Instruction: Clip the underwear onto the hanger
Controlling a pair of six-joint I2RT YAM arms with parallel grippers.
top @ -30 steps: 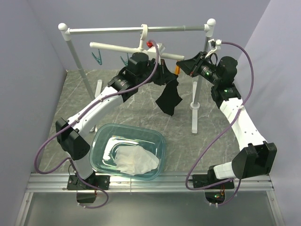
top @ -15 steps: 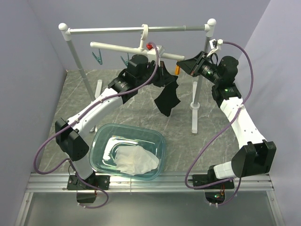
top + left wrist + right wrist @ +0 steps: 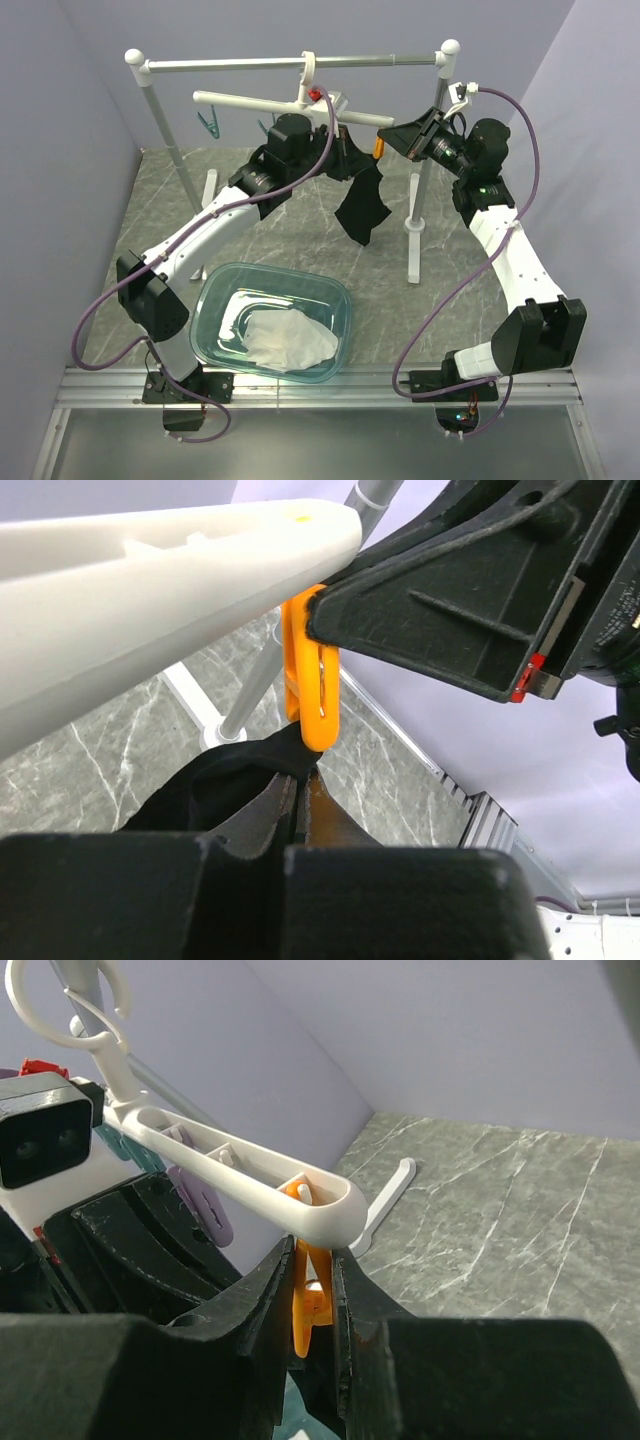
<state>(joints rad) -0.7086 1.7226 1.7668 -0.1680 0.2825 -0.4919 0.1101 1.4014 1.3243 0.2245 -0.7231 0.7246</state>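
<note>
The white hanger [image 3: 250, 101] hangs by its hook from the rack's top rod. Its orange peg [image 3: 377, 148] is at the bar's right end; two teal pegs [image 3: 207, 123] hang further left. The black underwear [image 3: 362, 205] hangs below the orange peg. My left gripper [image 3: 350, 160] is shut on the underwear's top edge. In the left wrist view the gripper [image 3: 298, 785] holds the fabric [image 3: 235, 775] right at the orange peg's [image 3: 312, 695] tip. My right gripper [image 3: 395, 135] is shut on the orange peg; in the right wrist view its fingers [image 3: 312, 1260] press both sides of the peg [image 3: 312, 1305] under the bar [image 3: 240, 1175].
The tall rack [image 3: 300, 62] spans the back, its right post [image 3: 415, 200] close beside my right arm. A teal tub [image 3: 215, 300] with a white cloth [image 3: 290, 340] sits at front centre. A purple peg [image 3: 200, 1200] hangs left of the orange one.
The hanging underwear has swung slightly right under the orange peg. My right gripper has stayed in place at the peg. The left arm has barely moved.
</note>
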